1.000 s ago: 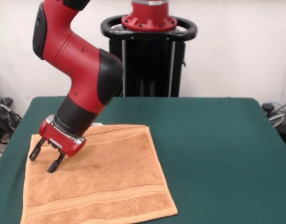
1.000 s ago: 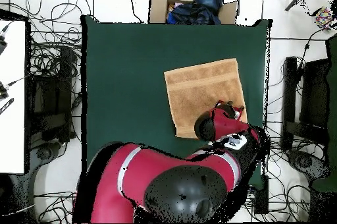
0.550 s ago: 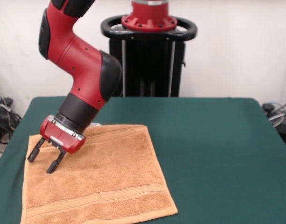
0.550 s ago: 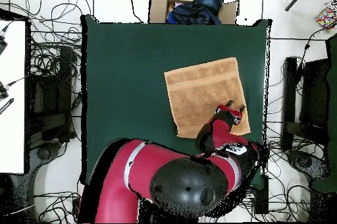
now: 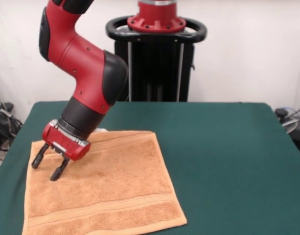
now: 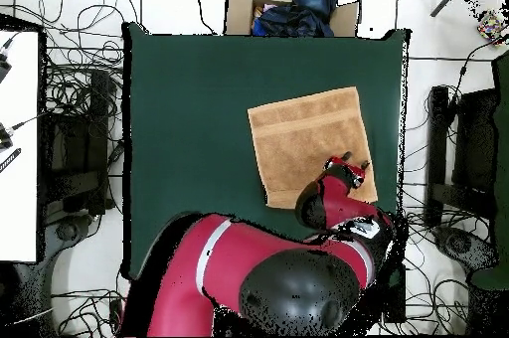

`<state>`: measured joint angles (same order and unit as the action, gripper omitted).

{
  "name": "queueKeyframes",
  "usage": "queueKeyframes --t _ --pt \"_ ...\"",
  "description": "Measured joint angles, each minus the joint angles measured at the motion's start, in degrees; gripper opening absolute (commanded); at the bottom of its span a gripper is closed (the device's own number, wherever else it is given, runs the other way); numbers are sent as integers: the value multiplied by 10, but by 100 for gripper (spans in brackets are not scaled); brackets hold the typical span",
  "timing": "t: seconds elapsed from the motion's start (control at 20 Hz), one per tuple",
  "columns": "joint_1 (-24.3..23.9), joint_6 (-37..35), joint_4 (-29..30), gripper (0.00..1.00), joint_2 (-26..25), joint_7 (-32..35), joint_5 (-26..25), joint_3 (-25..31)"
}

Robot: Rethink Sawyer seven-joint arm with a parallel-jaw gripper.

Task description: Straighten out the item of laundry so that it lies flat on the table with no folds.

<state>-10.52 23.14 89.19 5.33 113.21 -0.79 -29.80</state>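
The item of laundry (image 5: 110, 183) is an orange-tan towel spread flat on the left part of the green table (image 5: 223, 161), with a woven stripe near its front edge. In the overhead view the towel (image 6: 303, 135) lies right of the table's (image 6: 199, 115) middle. My gripper (image 5: 46, 165) hangs open just above the towel's far left corner, fingers pointing down, with nothing between them. In the overhead view the gripper (image 6: 347, 163) shows over the towel's lower right part, and that corner shows just beside the arm.
A cardboard box (image 6: 288, 8) holding dark cloth stands past the table's top edge in the overhead view. Cables (image 6: 75, 85) lie on the floor round the table. The black pedestal (image 5: 157, 63) rises behind the table's far side.
The arm's upper links have shifted a little. The gripper stays open over the same towel corner, barely moved. The towel lies as before.
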Motion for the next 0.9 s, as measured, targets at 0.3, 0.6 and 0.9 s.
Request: queueKeyframes --t 0.3,0.6,0.9 --pt "17 -168 0 100 44 0 13 17" --pt "30 -351 6 100 93 0 12 42" --pt "33 -479 11 100 138 0 12 78"
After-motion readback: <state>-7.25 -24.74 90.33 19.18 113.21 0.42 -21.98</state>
